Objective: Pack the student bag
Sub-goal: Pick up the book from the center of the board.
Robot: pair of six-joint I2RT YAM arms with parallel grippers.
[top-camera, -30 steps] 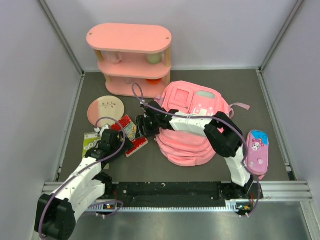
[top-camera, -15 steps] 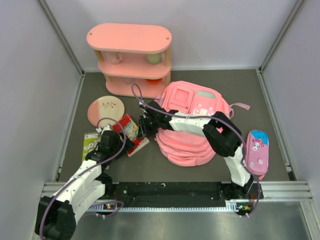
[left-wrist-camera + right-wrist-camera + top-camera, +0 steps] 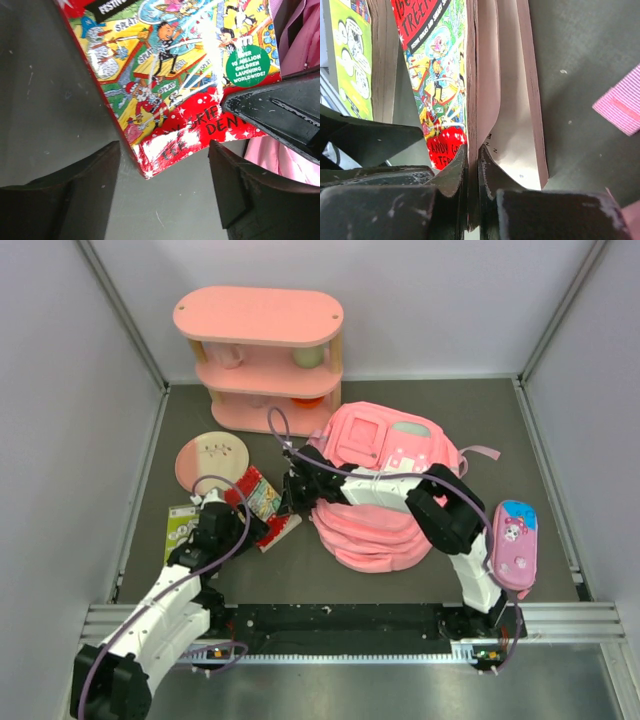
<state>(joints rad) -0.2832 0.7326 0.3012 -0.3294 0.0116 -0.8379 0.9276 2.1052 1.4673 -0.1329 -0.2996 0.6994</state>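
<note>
Book cover pinched in right pincer w/ left pincer agape at its corner (title cut off).

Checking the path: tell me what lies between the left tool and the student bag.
Top view: the red book, with the right tool shut on its cover, lies between the left tool and the student bag.

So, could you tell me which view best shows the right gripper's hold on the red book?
Right wrist: the right gripper pinches the red book by its cover. Left wrist shows only one of its fingers over the cover; top external shows both small, the contact unclear.
</note>
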